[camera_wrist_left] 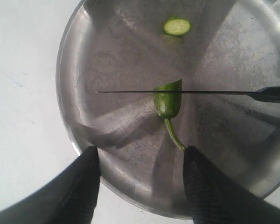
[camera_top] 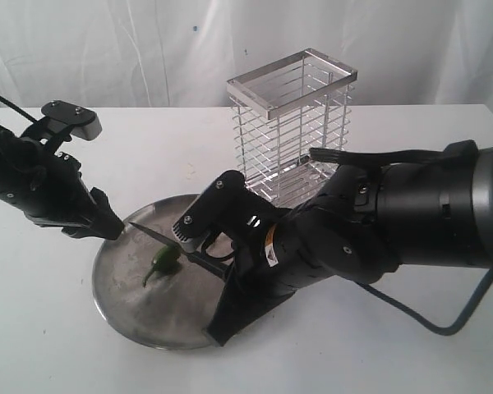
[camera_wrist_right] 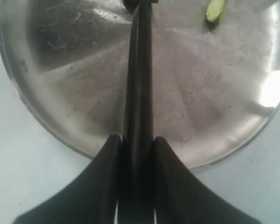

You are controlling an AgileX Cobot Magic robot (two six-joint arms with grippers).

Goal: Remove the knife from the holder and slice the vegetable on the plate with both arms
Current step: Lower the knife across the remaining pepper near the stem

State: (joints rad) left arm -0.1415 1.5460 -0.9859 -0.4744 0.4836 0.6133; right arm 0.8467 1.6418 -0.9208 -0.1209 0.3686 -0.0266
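On the white table (camera_top: 49, 345) in the exterior view, the plate (camera_top: 140, 316) lies in front of the holder (camera_top: 292, 123), which stands upright behind it. The right gripper (camera_top: 199, 234) reaches across from the right and clenches the knife (camera_top: 158, 237), whose dark blade points left over the plate. The vegetable (camera_top: 161, 261) lies on the plate just under the blade. The left gripper (camera_top: 107, 223) hangs at the plate's left rim; from here I cannot tell how its jaws stand.

From the left wrist view, the left gripper (camera_wrist_left: 142, 179) is partly open and grips nothing, its two black fingers (camera_wrist_left: 81, 186) above the plate's (camera_wrist_left: 107, 56) near rim. The knife (camera_wrist_left: 177, 92) shows as a thin dark line lying across the vegetable (camera_wrist_left: 168, 103), whose stem curves toward the fingers. A cut piece (camera_wrist_left: 177, 26) lies apart, further along the plate.

From the right wrist view, the right gripper (camera_wrist_right: 136, 154) pinches the knife (camera_wrist_right: 139, 84) by its handle between both fingers (camera_wrist_right: 105, 172), the knife running out over the plate (camera_wrist_right: 60, 102). The green cut piece (camera_wrist_right: 215, 10) rests near the plate's far side.
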